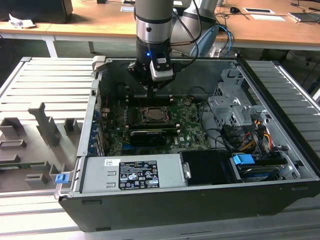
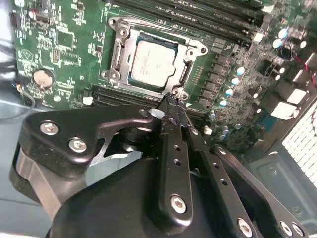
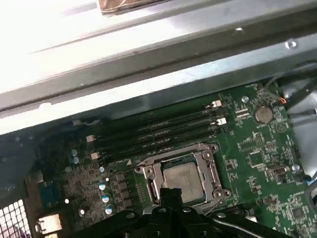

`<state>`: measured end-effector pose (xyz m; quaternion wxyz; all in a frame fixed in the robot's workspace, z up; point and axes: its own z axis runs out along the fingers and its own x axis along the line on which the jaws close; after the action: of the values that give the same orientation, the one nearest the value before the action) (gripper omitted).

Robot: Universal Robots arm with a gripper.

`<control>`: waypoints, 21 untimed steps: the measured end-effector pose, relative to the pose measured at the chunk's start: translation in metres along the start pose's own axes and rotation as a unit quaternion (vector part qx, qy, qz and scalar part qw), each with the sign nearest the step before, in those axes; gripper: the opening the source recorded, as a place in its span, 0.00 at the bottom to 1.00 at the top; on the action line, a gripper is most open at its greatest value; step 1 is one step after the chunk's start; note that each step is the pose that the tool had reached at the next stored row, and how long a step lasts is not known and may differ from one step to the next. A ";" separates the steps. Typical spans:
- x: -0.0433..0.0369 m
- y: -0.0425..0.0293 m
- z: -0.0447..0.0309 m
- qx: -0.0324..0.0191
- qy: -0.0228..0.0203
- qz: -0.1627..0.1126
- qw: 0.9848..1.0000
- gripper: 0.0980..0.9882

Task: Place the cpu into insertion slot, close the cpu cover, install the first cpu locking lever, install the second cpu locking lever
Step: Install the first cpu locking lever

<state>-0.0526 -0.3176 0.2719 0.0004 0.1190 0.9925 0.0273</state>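
The cpu (image 2: pixel 153 62) lies flat in the insertion slot (image 2: pixel 184 74) on the green board, its pale silver face up. It is seen too in the first wrist view as the cpu (image 3: pixel 181 177), and in the exterior view the insertion slot (image 1: pixel 155 116) sits mid-board. The cpu cover (image 2: pixel 119 54), a silver frame, lies down around the chip. My gripper (image 2: pixel 173 99) is shut with nothing between its fingers, its tip right at one corner of the socket. From outside, the gripper (image 1: pixel 151 94) hangs just above the board, behind the socket.
The board sits inside an open computer case (image 1: pixel 280 200). Long black memory slots (image 3: pixel 163 129) run beside the socket. A dark card (image 1: pixel 148 135), a grey power supply (image 1: pixel 135 172), a drive cage (image 1: pixel 232 107) and loose cables (image 1: pixel 257 132) crowd the case.
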 end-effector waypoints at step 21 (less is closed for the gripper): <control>0.0000 0.0000 0.0000 0.001 0.008 -0.149 0.989 0.01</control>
<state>-0.0525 -0.3177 0.2719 -0.0036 -0.0301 0.9992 0.0271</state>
